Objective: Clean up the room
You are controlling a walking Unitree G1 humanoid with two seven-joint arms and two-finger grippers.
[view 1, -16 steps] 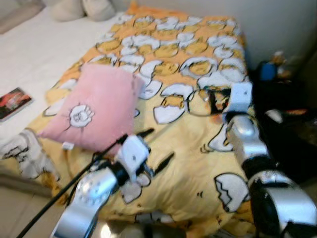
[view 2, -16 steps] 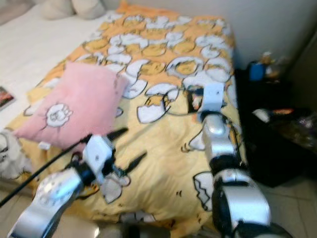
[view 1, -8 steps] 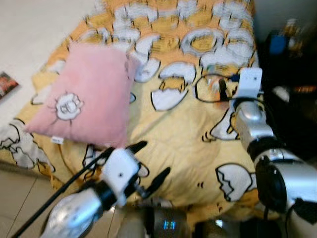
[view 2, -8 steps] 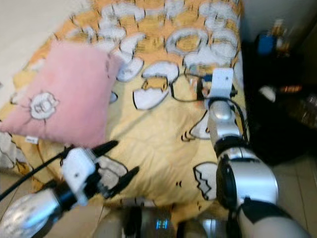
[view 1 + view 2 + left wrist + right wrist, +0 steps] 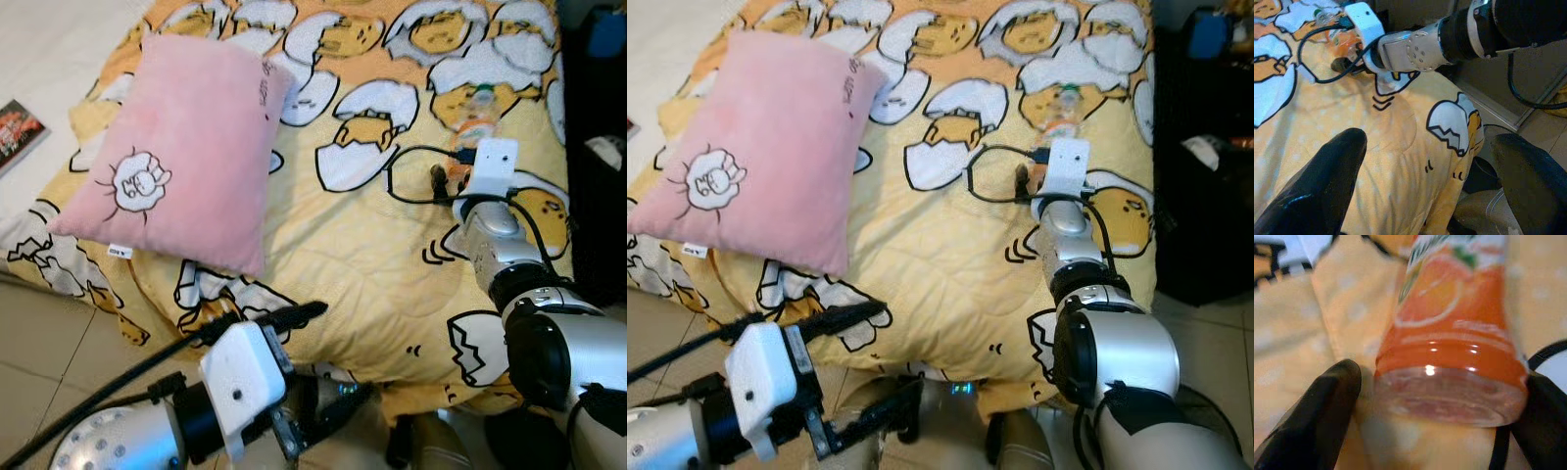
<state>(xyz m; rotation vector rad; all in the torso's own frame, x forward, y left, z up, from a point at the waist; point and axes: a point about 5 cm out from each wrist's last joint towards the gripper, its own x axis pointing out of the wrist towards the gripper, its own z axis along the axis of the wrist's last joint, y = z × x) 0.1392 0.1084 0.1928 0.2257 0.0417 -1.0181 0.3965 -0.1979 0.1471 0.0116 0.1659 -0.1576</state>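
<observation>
An orange-drink bottle (image 5: 1454,333) lies on its side on the bed, near the bed's right edge, on a yellow quilt (image 5: 372,264) printed with cracked-egg figures. The right gripper (image 5: 1435,401) is reached out to it, and its two black fingers (image 5: 1317,411) are spread wide, one on each side of the bottle's clear base, with nothing closed on yet.

The bottle is judged to be light thin plastic, round and smooth, with a glossy orange label; it would probably dent under a hard squeeze and roll or slip on the soft quilt. A hold across the labelled body, just above the ribbed base, is thought the surest, since the label looks less slick than the bare plastic.

The quilt is soft, padded and creased, so little firm backing is offered beneath the bottle. A thin black cable (image 5: 411,171) is looped just beside the bottle and could be caught in the grasp.

A plump pink pillow (image 5: 186,147) rests toward the bed's left edge. The left gripper (image 5: 313,362) hangs past the foot edge, fingers apart and empty.
</observation>
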